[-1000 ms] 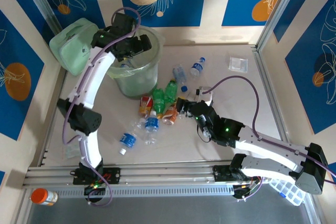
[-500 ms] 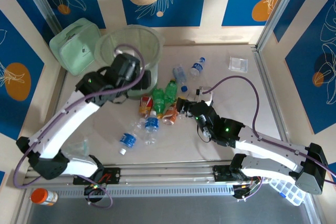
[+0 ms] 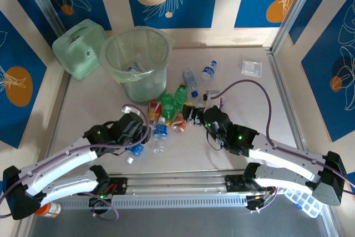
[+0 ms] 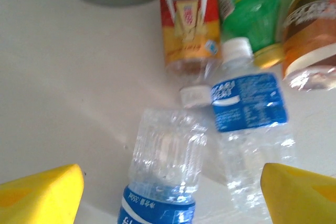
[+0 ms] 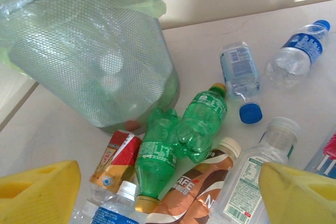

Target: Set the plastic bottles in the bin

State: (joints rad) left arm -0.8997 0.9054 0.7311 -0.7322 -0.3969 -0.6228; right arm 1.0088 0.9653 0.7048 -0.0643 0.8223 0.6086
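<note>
tall round translucent pale-green bin with a clear liner [image 3: 138,86] stands toward the desk's far left corner; at least one bottle shows through its mouth. most of the small plastic bottles [image 3: 169,106] lie outside it, clustered mid-desk just beside the bin, with two clear blue-capped bottles [image 3: 209,70] nearer the far edge. left pincer [image 4: 173,195] hangs released, jaws wide astride a clear blue-labelled bottle [image 4: 168,156]. right pincer [image 5: 168,198] is likewise released above the cluster, grasping nothing. judged early: nearly all bottles are left to move.
</note>
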